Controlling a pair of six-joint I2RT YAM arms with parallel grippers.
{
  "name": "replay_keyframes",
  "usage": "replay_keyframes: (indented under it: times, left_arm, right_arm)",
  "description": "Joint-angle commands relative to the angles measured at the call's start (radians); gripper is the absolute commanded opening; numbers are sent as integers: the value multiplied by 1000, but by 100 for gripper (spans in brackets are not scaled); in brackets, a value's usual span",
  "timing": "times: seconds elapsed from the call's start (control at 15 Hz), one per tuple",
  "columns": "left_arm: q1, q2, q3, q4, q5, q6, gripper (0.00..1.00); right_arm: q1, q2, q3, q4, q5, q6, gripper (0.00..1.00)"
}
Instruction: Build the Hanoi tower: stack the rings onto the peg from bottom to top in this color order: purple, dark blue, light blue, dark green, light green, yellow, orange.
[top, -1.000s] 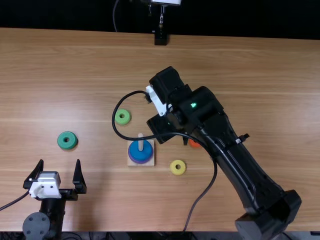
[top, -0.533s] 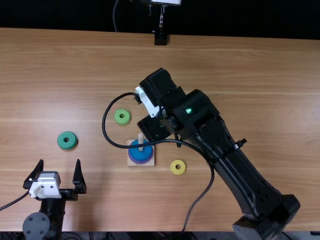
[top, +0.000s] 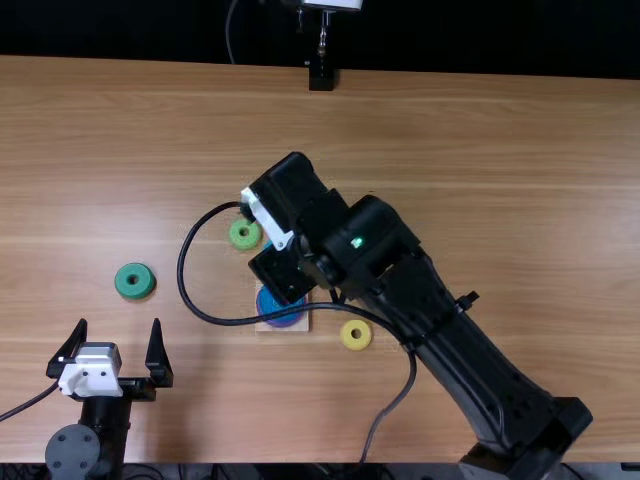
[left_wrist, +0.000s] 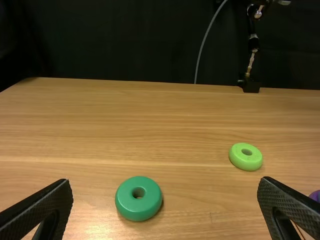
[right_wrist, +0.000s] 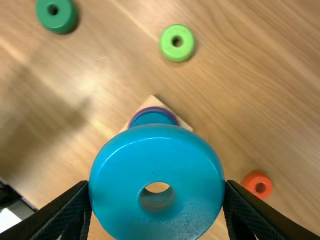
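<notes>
Working left to right across the table (top: 450, 130), the left gripper (top: 118, 325) comes first, fingers spread with nothing between them; it is best left parked there, as this step seems to need just one arm. Beyond it lies the dark green ring (top: 134, 281), flat on the wood, probably next in turn. Then come the loop of cable (top: 183, 270) and the light green ring (top: 245, 234), also flat; any swing of the right arm should be kept small so the loop does not drag on anything. Next is the step in hand, as I judge it: seating the light blue ring (right_wrist: 160, 160), which the right gripper (right_wrist: 157, 187) pinches by its two sides, held up near the wooden base (right_wrist: 152, 102). On that base the purple ring (right_wrist: 152, 108) sits lowest with the dark blue ring (right_wrist: 152, 118) on it, so the order is right. Whether the hole is lined up with the peg I cannot tell; center it first, keep the ring level, then lower straight and gently. If it catches, lift slightly and re-center rather than press. Release once it rests flat, and rise straight up. Farther right wait the yellow ring (top: 356, 334) and the orange ring (right_wrist: 258, 185), wanted last.
</notes>
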Motion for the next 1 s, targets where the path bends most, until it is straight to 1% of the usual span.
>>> replay_keyframes:
  times: [0.0,0.93]
  left_arm:
    - [-4,-11,-33,-2,0,5,100]
    - [-6,-11,-33,-2,0,5,100]
  right_arm:
    - [5,-30,33,1,-7,36,0]
    - [4,-38,19,5,-7,42,0]
